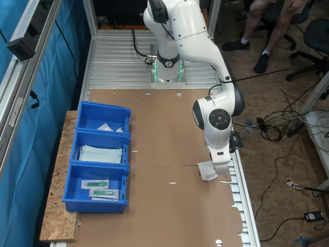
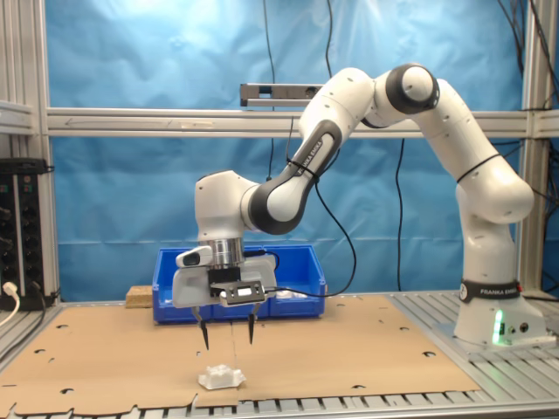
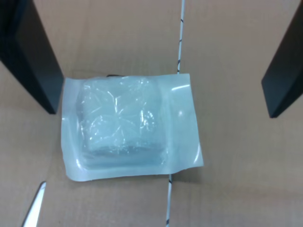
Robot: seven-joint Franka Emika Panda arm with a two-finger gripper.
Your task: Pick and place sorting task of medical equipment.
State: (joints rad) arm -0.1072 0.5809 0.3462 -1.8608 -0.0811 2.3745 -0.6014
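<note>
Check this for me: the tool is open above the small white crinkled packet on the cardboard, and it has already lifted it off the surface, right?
Not lifted. In the second exterior view the small white crinkled packet lies flat on the brown cardboard sheet, with the open tool hovering above it, fingertips clear of it.

Blue bins point(image 1: 101, 159) on cardboard point(image 1: 164, 134)

A: The packet point(image 3: 130, 127) looks like glossy clear film over a matt white backing, all crinkled.
B: Under it, matt brown cardboard point(image 1: 164, 128), smooth, on a ribbed metal tabletop point(image 1: 123, 62).
A: Shiny blue plastic bins point(image 1: 100, 159) sit beside a rough chipboard slab point(image 1: 61, 206).
B: Arm point(image 2: 454, 148) is glossy white plastic; end effector point(image 2: 227, 336) fingers point(image 3: 28, 52) matt black.
</note>
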